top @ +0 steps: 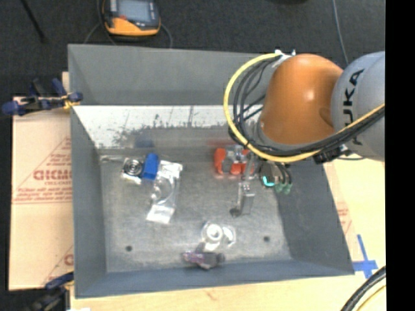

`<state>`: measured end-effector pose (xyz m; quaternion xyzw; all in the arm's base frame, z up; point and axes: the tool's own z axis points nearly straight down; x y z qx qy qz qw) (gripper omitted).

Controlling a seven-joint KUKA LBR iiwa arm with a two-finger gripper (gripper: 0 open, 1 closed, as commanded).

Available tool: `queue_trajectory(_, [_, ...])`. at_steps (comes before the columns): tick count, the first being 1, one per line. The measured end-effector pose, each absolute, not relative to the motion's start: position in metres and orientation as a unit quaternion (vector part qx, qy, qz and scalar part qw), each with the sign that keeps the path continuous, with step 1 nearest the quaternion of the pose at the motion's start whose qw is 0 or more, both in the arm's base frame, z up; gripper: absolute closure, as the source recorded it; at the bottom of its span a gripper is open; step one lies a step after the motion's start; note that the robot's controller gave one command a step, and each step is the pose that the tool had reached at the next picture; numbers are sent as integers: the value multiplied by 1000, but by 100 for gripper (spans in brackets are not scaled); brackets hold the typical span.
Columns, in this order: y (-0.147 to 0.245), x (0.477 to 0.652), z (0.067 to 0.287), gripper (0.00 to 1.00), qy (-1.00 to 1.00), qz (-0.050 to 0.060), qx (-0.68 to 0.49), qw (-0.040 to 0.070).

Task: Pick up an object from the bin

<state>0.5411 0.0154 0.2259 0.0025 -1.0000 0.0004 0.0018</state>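
Right, my gripper (pixel 240 207) hangs low over bare bin floor (pixel 194 206), just beside the small red-orange block (pixel 225 161), my likeliest pick, though open or closed I can't tell.

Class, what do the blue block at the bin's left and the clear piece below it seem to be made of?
Small blue block: probably matt plastic, given its flat, even colour. Clear crumpled piece: probably thin glossy plastic wrapping; the bin floor shows through and its folds glint.
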Motion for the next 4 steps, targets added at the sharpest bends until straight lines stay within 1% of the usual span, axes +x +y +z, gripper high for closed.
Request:
queue_trajectory(1, [29, 541, 70, 0, -992, 1, 126, 2])
queue_trajectory(2, [-23, 502, 71, 0, -986, 1, 167, -1])
queue_trajectory(3, [-21, 503, 73, 100, -986, 0, 168, 0])
queue_trajectory(4, [-71, 519, 234, 100, -984, 3, 176, -6])
